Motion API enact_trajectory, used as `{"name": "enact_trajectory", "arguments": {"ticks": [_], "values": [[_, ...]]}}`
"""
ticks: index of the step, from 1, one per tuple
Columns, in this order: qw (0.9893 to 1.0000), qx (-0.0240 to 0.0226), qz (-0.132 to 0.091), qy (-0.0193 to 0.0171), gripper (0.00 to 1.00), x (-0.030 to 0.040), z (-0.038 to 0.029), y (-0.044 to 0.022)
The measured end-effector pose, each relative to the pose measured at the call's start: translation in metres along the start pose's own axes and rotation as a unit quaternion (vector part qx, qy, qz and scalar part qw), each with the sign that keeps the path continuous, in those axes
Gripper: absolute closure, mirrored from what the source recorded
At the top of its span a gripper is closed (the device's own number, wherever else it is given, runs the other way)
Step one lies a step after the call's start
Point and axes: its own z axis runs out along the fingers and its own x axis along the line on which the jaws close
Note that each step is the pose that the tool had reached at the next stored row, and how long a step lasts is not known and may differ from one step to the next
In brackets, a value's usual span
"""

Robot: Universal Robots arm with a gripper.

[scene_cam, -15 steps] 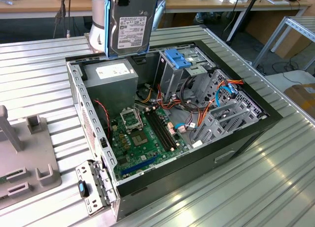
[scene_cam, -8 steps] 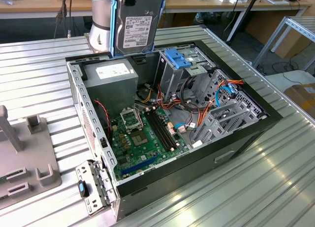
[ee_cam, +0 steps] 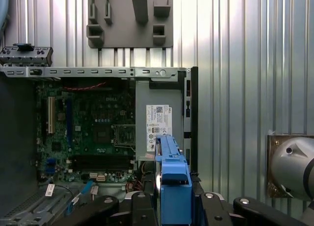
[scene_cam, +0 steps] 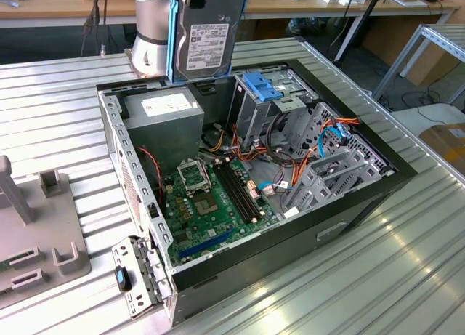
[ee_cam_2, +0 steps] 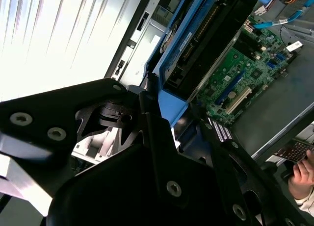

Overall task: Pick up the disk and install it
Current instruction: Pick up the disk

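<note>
the disk [scene_cam: 209, 31], a flat rectangular grey-metal hard drive edged by a bright blue plastic carrier frame, is in the air above the rear corner of the open black computer case [scene_cam: 254, 256]. in the exterior view you see it standing on edge, its white label facing the camera. it hangs over the grey metal power supply box [scene_cam: 166, 106] and touches nothing inside the case.

the gripper [ee_cam: 172, 200] has its black fingers closed against the two sides of the blue frame, so it holds the disk firmly. i think it grips the plastic frame and not the metal body, because the frame gives flat parallel faces and the drive itself takes no pressure.

in the first wrist view the blue edge of the disk lies above the power supply box, with the green motherboard [ee_cam: 93, 133] beside it. the grey metal drive cage [scene_cam: 254, 117], with a lighter blue ribbed plastic bracket [scene_cam: 263, 85] on it, is near, toward the exterior view's right. the height probably keeps the disk clear of the case walls and the cables.

in the second wrist view a person's hand [ee_cam_2: 301, 179] is beside the case, so please take care.
</note>
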Motion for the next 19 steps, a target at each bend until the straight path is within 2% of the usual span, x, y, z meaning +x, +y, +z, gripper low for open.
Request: {"name": "enact_trajectory", "arguments": {"ticks": [19], "values": [[1.0,0.0,0.0,0.0,0.63,-0.0001,0.0,-0.0137]]}}
